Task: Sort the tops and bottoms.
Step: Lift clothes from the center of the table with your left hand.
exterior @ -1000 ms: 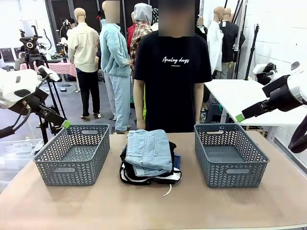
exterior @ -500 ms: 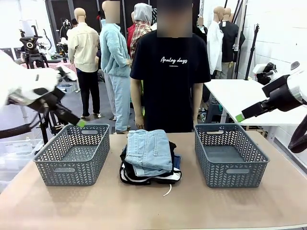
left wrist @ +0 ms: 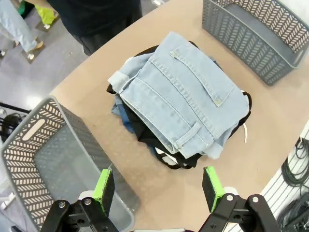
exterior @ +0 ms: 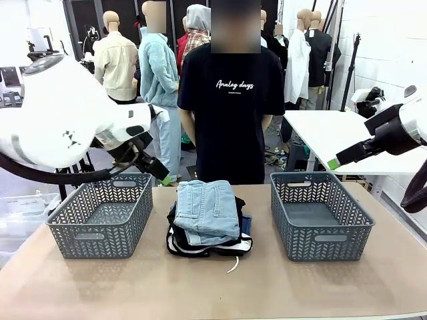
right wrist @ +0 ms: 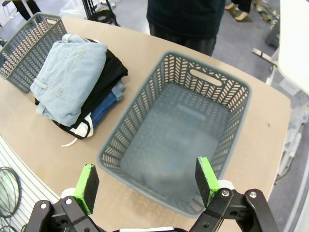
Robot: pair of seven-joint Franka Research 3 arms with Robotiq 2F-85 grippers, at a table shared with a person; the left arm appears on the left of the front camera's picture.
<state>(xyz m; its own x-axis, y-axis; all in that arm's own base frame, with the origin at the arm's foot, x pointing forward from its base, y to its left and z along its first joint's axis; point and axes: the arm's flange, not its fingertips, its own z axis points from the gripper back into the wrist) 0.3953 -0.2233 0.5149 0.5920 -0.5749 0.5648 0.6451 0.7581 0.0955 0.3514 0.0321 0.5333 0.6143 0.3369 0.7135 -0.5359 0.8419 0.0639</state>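
1. Left jaws: wide open, empty, above the left basket's far right corner.
2. Pile of clothes: mid-table, four o'clock from the left jaws, which are nearer. Jeans uppermost, the tops beneath; long axis twelve-to-six.
3. Right jaws: wide open, empty, two o'clock of the pile.

Front view faces across table; wrist views look down, all sharing clothes pile.
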